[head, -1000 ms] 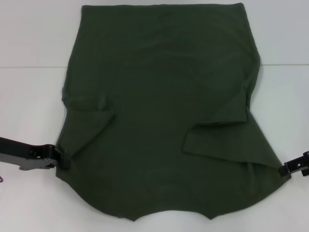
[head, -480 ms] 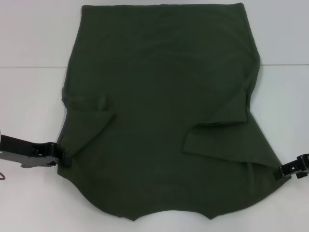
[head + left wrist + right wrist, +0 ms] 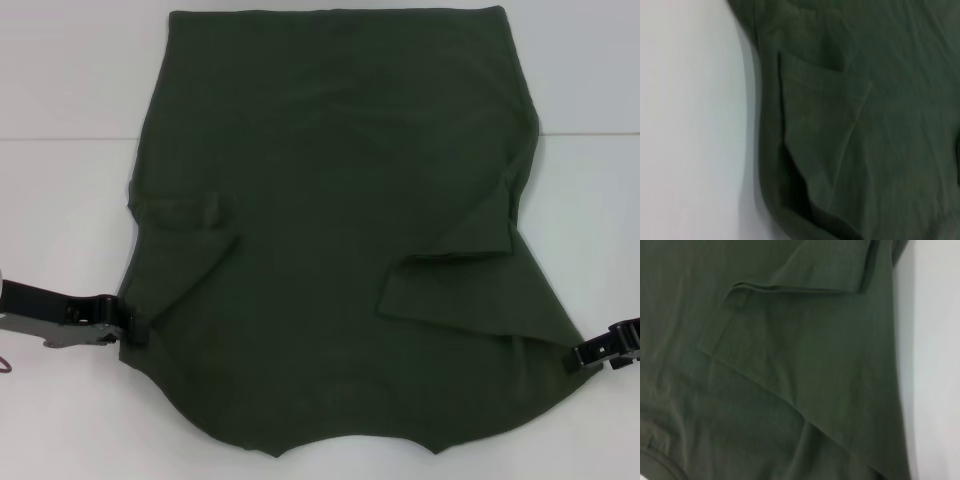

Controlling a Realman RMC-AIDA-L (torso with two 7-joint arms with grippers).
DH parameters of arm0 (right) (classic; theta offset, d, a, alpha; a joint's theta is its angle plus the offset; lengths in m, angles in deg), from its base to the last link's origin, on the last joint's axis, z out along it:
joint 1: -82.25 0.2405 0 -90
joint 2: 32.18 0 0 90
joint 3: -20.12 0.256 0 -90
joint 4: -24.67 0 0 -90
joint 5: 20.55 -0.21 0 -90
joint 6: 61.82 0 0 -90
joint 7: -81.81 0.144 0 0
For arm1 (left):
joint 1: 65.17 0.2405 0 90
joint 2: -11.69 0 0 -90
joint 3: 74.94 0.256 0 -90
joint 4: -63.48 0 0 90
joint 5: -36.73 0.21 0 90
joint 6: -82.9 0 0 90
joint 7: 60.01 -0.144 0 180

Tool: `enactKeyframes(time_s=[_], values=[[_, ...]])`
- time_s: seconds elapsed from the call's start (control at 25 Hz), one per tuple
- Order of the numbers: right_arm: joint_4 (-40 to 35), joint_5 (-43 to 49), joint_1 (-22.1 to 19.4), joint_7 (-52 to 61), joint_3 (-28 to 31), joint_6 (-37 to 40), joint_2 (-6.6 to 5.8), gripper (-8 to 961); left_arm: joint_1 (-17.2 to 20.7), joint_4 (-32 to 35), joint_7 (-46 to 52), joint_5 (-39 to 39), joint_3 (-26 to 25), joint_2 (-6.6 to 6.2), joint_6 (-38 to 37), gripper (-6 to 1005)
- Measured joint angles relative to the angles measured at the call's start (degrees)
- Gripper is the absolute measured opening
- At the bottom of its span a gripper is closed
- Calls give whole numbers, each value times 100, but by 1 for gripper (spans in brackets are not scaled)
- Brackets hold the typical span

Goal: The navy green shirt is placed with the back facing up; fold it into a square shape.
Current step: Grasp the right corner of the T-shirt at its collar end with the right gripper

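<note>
The navy green shirt (image 3: 330,230) lies flat on the white table, both short sleeves folded inward over the body, collar edge toward me. My left gripper (image 3: 132,326) sits at the shirt's left side edge, just below the folded left sleeve (image 3: 185,225). At the shirt's right lower corner is my right gripper (image 3: 577,358), touching the cloth beneath the folded right sleeve (image 3: 450,290). The left wrist view shows the shirt's (image 3: 865,125) edge and sleeve fold. The right wrist view is filled by the shirt (image 3: 765,365) with its sleeve hem. Neither wrist view shows a gripper.
The white table (image 3: 60,200) surrounds the shirt on both sides, with a faint seam line running across behind the shirt's upper half. Bare tabletop (image 3: 685,125) shows beside the left edge and bare tabletop (image 3: 935,365) beside the right edge.
My right gripper has shifted only slightly inward and toward me, at the shirt's right corner. The left gripper has barely shifted at the left edge. The shirt lies as before.
</note>
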State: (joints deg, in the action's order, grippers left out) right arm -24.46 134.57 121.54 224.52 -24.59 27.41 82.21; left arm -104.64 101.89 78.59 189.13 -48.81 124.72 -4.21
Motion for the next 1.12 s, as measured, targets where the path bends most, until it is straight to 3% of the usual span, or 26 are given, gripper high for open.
enactKeyframes(time_s=[1.12], values=[[72,1,19,20,-136,-105,13,822,0,-8,0,0,21,-1,2,31]])
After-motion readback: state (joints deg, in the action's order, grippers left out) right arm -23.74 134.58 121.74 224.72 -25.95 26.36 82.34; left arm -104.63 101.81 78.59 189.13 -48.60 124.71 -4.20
